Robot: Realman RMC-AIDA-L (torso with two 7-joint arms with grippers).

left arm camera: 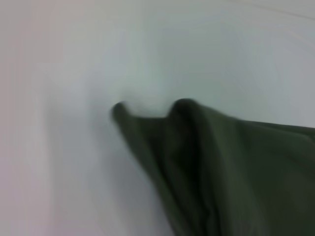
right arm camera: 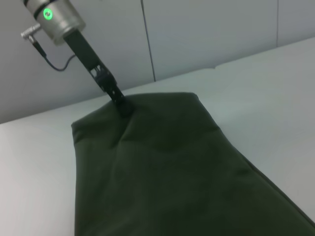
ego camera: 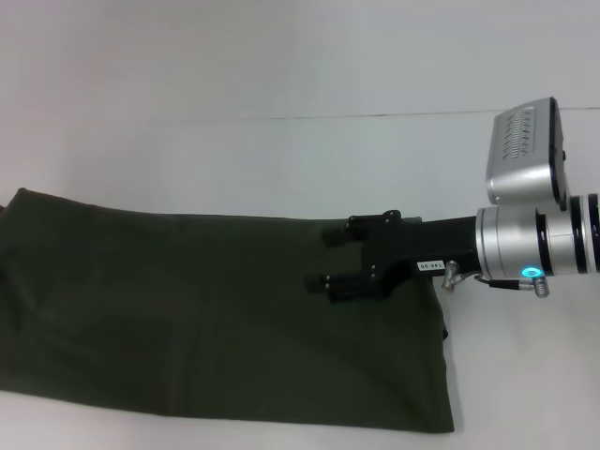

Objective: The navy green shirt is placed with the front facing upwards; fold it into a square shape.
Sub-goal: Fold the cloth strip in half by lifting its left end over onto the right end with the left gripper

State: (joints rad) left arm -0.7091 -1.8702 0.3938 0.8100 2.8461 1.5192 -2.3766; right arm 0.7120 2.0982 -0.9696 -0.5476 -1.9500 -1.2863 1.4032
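The navy green shirt [ego camera: 187, 309] lies as a long folded band across the near side of the white table [ego camera: 281, 84], with only plain green cloth showing. My right gripper [ego camera: 328, 259] hovers open over the band's right part, its fingers pointing left with nothing between them. In the right wrist view the left gripper [right arm camera: 122, 107] pinches the shirt [right arm camera: 162, 177] at its far end, and creases run out from that spot. The left wrist view shows that end of the shirt [left arm camera: 236, 172] bunched up into two peaks. The left arm is outside the head view.
White table surface [ego camera: 281, 159] stretches beyond the shirt. A seam line [ego camera: 281, 119] crosses it farther back. The shirt's right end [ego camera: 448, 375] lies near the front edge. A grey panelled wall [right arm camera: 206, 34] stands behind the table's far side.
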